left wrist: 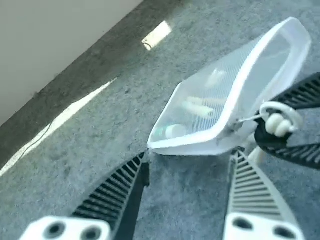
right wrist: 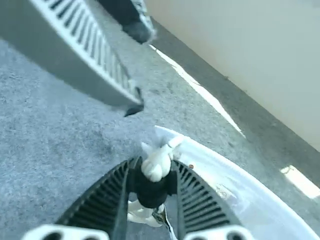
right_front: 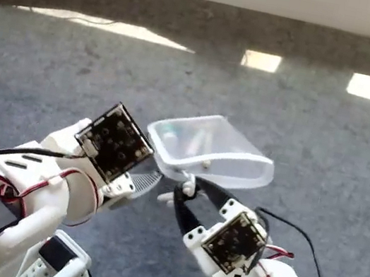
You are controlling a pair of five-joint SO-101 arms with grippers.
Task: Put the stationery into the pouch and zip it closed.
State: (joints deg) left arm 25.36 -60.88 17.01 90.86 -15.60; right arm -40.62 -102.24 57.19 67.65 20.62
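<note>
The pouch, mid-frame, is held by its zip pull in the right pincer; the left pincer is spread wide beside it. Zipping seems in hand; its end must be pinned.

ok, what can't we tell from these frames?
- Stationery inside the pouch: pale shapes blurred through the mesh in left wrist and high views; kind and count unclear.
- How far the zip is closed: in the right wrist view the right gripper and zipper pull cover the track.
- Left gripper in the high view: mostly hidden by its camera board.
</note>
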